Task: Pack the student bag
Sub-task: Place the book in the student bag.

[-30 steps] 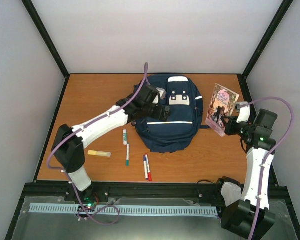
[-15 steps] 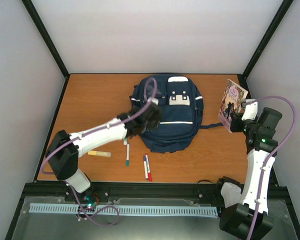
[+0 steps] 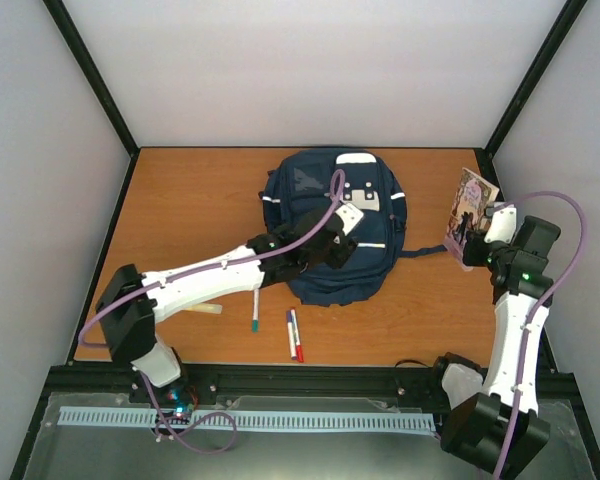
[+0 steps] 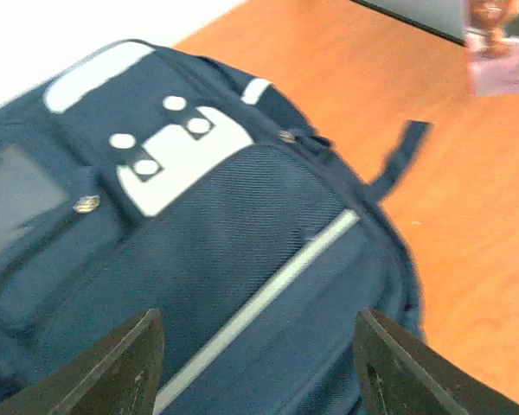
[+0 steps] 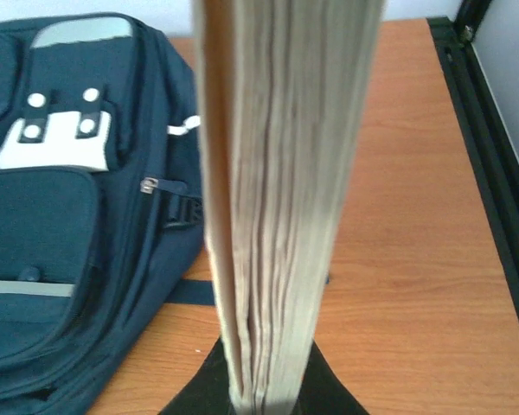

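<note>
Right gripper (image 3: 469, 236) clamps pink paperback book (image 3: 470, 203) upright for packing; left gripper (image 4: 255, 367), jaws apart and empty, hovers over navy fabric student bag (image 3: 302, 192).

- the bench (image 3: 180, 200) is an orange-brown wooden top.
- the student bag (image 3: 378, 245) lies flat at the middle, toward the rear, with a dark strap trailing to the right.
- a white pen (image 3: 255, 310) with a green tip lies near the bag's front left.
- two pens (image 3: 294, 335), touching side by side, lie just right of it.
- a yellow marker (image 3: 208, 309) lies further left, partly hidden.
</note>
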### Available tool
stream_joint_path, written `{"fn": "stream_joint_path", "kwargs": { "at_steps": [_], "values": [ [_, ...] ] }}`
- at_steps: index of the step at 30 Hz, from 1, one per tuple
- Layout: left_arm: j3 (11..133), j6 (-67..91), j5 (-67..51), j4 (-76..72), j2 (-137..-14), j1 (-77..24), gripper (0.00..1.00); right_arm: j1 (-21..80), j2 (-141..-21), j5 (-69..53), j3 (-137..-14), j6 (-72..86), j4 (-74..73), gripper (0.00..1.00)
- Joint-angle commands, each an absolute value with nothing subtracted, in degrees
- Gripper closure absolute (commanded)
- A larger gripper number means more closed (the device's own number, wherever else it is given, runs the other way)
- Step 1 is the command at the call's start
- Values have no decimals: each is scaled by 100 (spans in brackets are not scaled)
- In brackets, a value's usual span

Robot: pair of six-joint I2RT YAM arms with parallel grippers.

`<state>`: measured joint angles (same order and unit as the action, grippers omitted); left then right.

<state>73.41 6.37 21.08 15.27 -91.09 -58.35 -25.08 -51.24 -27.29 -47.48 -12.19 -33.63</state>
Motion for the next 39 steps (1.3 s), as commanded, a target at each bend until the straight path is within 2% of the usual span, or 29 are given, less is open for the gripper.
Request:
{"fn": "stream_joint_path", "kwargs": {
  "at_steps": [1,5,12,20,29,39],
  "values": [
    [7960,127,474,1947,-9777,-5872,41,-2701,-5337,-2412,-4736,-1157,-3258,97],
    [8288,-129,267,2377,-10296,-6035,45,-2774,-5544,-2587,-4785,-1205,-3344,97],
    [8735,-517,396,3042,-10982,-6204,45,-2834,-5658,-2741,-4789,-1260,-3402,97],
    [9136,-669,428,3353,-11494,-6249,54,-2839,-5717,-2845,-4794,-1284,-3444,97],
    [9758,-985,723,3579,-11993,-6248,54,-2872,-5711,-2896,-4795,-1300,-3472,97],
    [9664,-1424,623,3599,-11944,-6249,53,-2900,-5778,-2991,-4807,-1327,-3512,97]
  ]
}}
